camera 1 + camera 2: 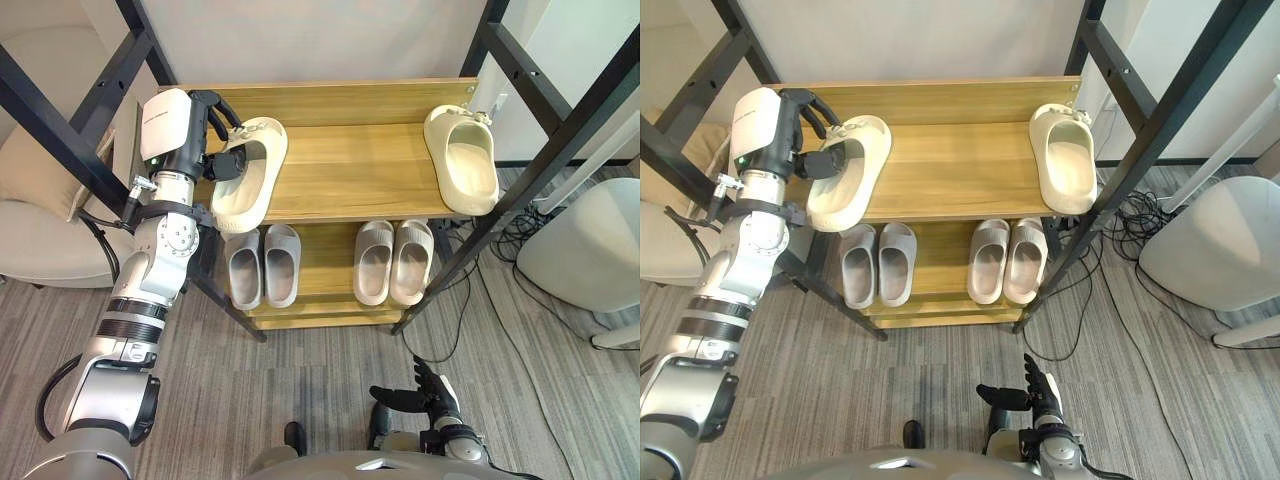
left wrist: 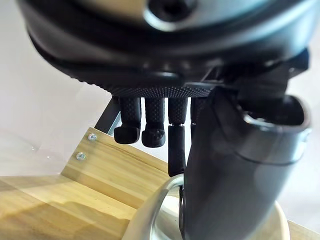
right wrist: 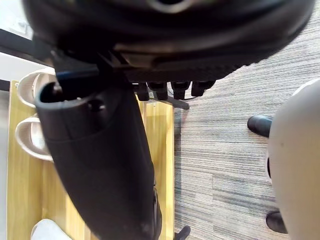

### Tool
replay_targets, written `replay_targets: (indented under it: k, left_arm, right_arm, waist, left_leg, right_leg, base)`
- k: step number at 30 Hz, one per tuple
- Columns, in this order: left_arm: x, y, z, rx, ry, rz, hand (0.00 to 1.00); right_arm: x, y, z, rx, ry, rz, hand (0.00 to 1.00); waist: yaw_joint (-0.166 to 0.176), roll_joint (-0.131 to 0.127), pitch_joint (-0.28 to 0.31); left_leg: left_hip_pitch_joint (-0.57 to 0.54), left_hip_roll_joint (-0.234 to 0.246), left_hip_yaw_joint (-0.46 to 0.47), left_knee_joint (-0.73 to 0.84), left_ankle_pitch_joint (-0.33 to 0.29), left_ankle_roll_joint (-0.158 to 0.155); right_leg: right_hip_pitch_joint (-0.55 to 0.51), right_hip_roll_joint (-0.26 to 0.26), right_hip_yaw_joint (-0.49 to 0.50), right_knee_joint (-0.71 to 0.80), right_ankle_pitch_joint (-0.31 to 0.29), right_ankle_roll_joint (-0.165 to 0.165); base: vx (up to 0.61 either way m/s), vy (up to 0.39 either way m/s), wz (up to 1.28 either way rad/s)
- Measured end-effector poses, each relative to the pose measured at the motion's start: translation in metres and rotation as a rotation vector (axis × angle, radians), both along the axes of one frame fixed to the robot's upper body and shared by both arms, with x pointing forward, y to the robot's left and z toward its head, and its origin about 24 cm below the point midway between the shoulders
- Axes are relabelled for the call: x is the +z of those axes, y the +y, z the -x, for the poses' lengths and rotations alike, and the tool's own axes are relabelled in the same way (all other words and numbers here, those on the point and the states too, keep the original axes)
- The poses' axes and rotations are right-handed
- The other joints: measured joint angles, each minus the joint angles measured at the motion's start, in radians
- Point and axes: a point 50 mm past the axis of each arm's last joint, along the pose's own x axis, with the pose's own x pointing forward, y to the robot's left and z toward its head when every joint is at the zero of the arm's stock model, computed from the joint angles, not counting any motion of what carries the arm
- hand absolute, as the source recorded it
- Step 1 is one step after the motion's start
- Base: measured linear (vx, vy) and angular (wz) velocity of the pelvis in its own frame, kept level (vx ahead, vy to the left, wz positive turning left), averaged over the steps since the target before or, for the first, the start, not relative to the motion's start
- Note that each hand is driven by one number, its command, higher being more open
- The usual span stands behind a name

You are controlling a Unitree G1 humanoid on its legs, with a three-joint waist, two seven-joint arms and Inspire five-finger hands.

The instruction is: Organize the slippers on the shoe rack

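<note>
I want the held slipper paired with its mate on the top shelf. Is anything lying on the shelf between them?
Nothing visible. The top shelf is bare wood between the cream slipper in the left hand, at its left end, and the matching slipper at its right end.

left rim of the cream slipper (image 1: 248,185) behind the left hand (image 1: 203,135) and its fingers (image 1: 228,112)
</note>
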Motion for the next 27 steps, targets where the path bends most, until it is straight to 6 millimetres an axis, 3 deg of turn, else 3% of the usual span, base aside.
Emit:
replay_targets:
  k: [5,9,16,26,27]
  left_arm:
    - [-0.002,-0.011,-0.002,-0.036,-0.003,0.053,0.0]
    - [0.002,-0.04,-0.008,-0.124,-0.014,0.079,0.0]
    - [0.019,-0.079,-0.017,-0.242,-0.049,0.15,0.0]
    - [0.035,-0.093,-0.031,-0.248,-0.045,0.221,0.0]
    - [0.037,-0.093,-0.032,-0.245,-0.048,0.223,1.0]
  right_arm:
    - [0.001,-0.001,-0.001,-0.015,-0.011,-0.003,1.0]
    - [0.003,-0.004,-0.002,-0.032,-0.021,-0.007,1.0]
    - [0.01,-0.007,-0.01,-0.035,-0.07,-0.001,1.0]
    - [0.016,-0.012,-0.013,-0.094,-0.11,-0.014,1.0]
    - [0.017,-0.012,-0.013,-0.104,-0.112,-0.017,1.0]
  waist:
    - [-0.004,0.012,0.007]
    - [-0.01,0.026,0.015]
    - [-0.051,0.055,0.032]
    - [-0.078,0.079,0.054]
    - [-0.08,0.079,0.056]
  left_leg:
    - [0.0,-0.003,0.0,0.004,-0.003,0.006]
    - [-0.002,-0.006,0.003,0.006,-0.006,0.01]
    - [-0.023,-0.017,0.025,0.009,-0.009,0.016]
    - [-0.033,-0.019,0.035,0.009,-0.013,0.02]
    - [-0.035,-0.02,0.037,0.009,-0.013,0.021]
  right_leg:
    - [0.001,-0.008,0.004,0.0,0.002,0.003]
    - [0.0,-0.014,0.008,0.0,0.004,0.006]
    - [-0.033,-0.023,0.036,0.004,0.014,0.016]
    - [-0.056,-0.024,0.062,0.004,0.021,0.015]
    - [-0.059,-0.025,0.063,0.004,0.022,0.015]
  base:
    - [0.0,0.0,0.0]
    - [0.0,0.0,0.0]
    - [0.0,0.021,-0.1]
    - [-0.02,0.006,-0.07]
    - [-0.04,0.009,-0.07]
